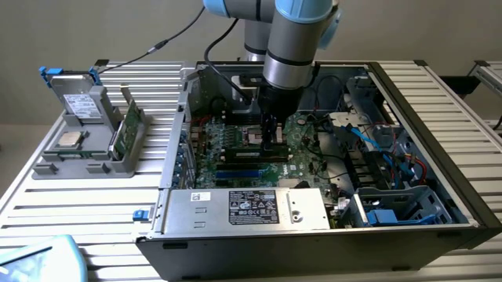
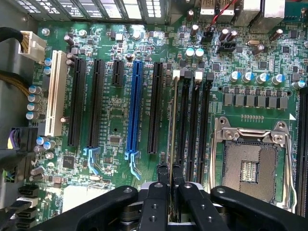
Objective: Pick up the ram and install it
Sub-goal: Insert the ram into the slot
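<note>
Exterior view's left, well apart from the gripper point(image 1: 271, 140): grey holder point(image 1: 79, 161) on the slatted table point(image 1: 94, 200), with a broad green card point(image 1: 126, 132) upright in it. The case wall point(image 1: 176, 141) stands between that and the tool.

Gripper is down inside the open case, fingers point(image 2: 162, 172) clamped on the ram point(image 2: 171, 120), which is seen edge-on over the motherboard. Empty black memory slots point(image 2: 185, 130) lie just beside the stick, with the open processor socket point(image 2: 250, 166) beyond them. Room is tight on that side, wider toward the blue slot point(image 2: 134, 106).

Stick's lower edge is hidden, so I cannot tell whether it is seated. Cables point(image 1: 377, 144) lie toward the exterior view's right, apart from the arm.
</note>
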Robot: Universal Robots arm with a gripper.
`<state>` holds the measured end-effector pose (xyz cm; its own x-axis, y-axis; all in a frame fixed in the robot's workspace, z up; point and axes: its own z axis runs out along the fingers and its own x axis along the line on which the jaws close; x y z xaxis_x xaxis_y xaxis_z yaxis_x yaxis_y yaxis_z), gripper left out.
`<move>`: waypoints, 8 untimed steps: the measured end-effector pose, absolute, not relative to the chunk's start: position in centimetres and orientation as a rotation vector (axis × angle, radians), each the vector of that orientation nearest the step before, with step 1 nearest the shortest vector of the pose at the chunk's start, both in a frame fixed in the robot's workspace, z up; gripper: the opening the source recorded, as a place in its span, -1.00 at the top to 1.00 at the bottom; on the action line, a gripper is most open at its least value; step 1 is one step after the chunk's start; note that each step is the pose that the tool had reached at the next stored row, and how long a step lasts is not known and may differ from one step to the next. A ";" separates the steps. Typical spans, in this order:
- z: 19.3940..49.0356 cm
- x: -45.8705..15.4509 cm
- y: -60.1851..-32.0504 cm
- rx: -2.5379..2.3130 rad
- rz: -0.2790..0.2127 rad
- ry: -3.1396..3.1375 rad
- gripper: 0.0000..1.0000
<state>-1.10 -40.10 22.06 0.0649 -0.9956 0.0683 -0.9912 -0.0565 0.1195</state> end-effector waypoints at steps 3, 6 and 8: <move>22.1 -1.1 -40.1 2.187 -0.049 -2.063 0.73; 22.1 -1.1 -40.1 2.185 -0.049 -2.066 0.73; 22.1 -1.1 -40.1 2.183 -0.050 -2.068 0.73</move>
